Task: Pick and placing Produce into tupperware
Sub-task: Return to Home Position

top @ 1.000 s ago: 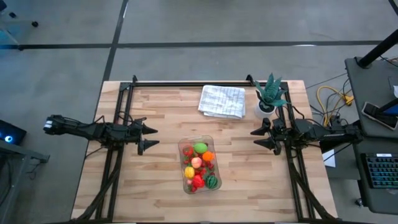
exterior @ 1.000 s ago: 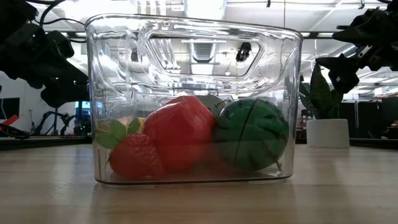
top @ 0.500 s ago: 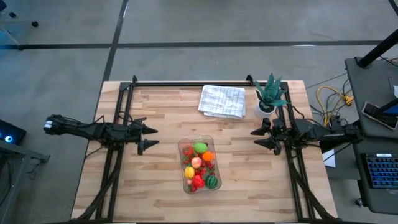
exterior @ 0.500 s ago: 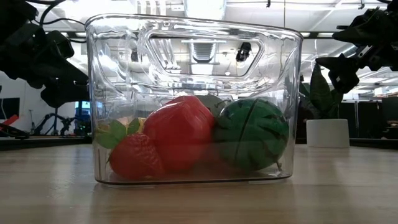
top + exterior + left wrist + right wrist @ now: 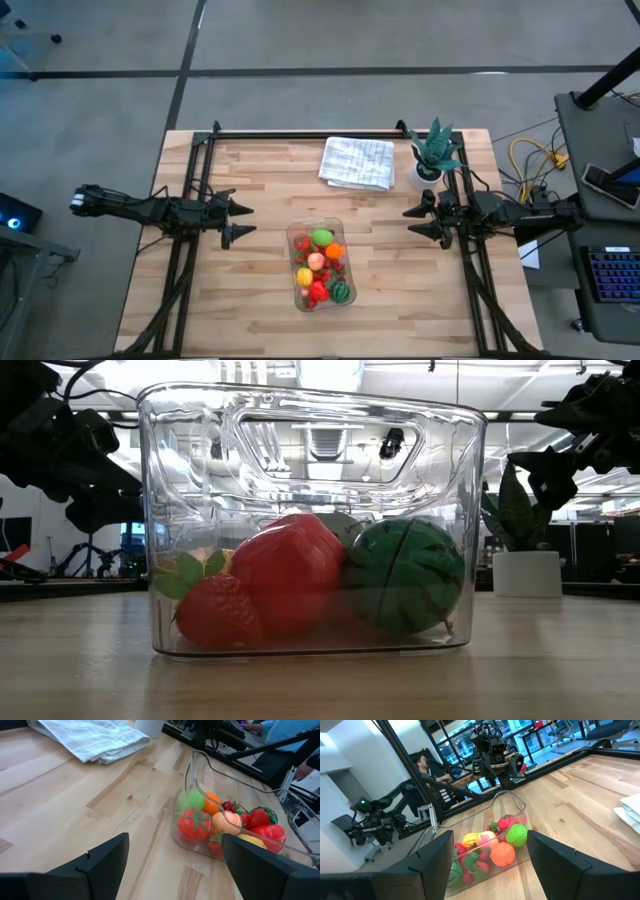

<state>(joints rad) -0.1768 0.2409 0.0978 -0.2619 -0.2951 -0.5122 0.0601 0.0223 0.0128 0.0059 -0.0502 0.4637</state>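
Between the two arms, toward the near edge of the pale wooden table (image 5: 210, 300): the clear rounded-cornered plastic tupperware (image 5: 316, 224), long axis running front to back, across the line joining the grippers, with the small red, orange, yellow, lime-green and striped-melon toy produce (image 5: 318, 268) heaped inside. Flanking it, apart from its walls: the dark left gripper (image 5: 248, 221) and dark right gripper (image 5: 408, 223), both pointed inward, fingers spread wide and holding nothing, the left a shade nearer. Probably nothing more to reach for; simply draw away from the tupperware on either side.

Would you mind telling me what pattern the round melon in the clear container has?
Dark green with darker stripes; the low view shows the melon best.
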